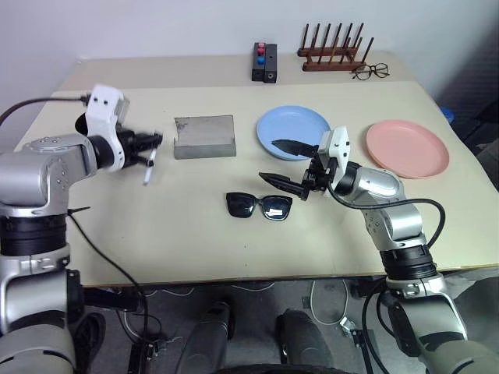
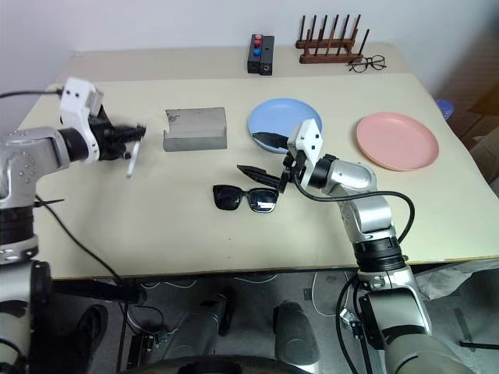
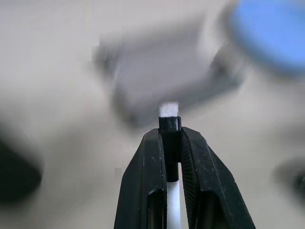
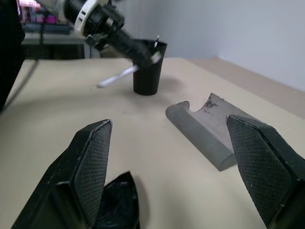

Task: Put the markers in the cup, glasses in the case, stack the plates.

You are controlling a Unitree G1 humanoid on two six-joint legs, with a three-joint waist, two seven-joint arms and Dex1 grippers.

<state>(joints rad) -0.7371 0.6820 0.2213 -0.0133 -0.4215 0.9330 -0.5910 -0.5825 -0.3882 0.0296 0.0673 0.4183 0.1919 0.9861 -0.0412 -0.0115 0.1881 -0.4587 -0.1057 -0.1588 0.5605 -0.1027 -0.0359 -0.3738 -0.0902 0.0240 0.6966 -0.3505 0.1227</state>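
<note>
Left gripper (image 1: pixel 153 145) raised above the surface (image 1: pixel 179 241), jaws clenched on a marker (image 1: pixel 147 170); the marker hangs from the fingertips, white barrel slanting down, clear of the surface. Left wrist view: the black part of the marker sits pinched between the two fingers (image 3: pixel 145 176), white showing above and below.

Cup (image 4: pixel 148 67) stands upright near the left arm; in the right wrist view the marker and left gripper are just in front of it, marker outside the cup.

Case (image 1: pixel 204 135) lies flat on the surface, between the left gripper and the blue plate (image 1: pixel 294 131). Pink plate (image 1: pixel 407 147) well apart, to the right; plates not stacked.

Sunglasses (image 1: pixel 259 206) rest on the surface, lenses toward the robot, outside the case.

Right gripper (image 1: pixel 284 165) hovers just beside the sunglasses, jaws spread wide, holding nothing. One finger lies over the blue plate's near edge, the other just above the sunglasses' right end.
</note>
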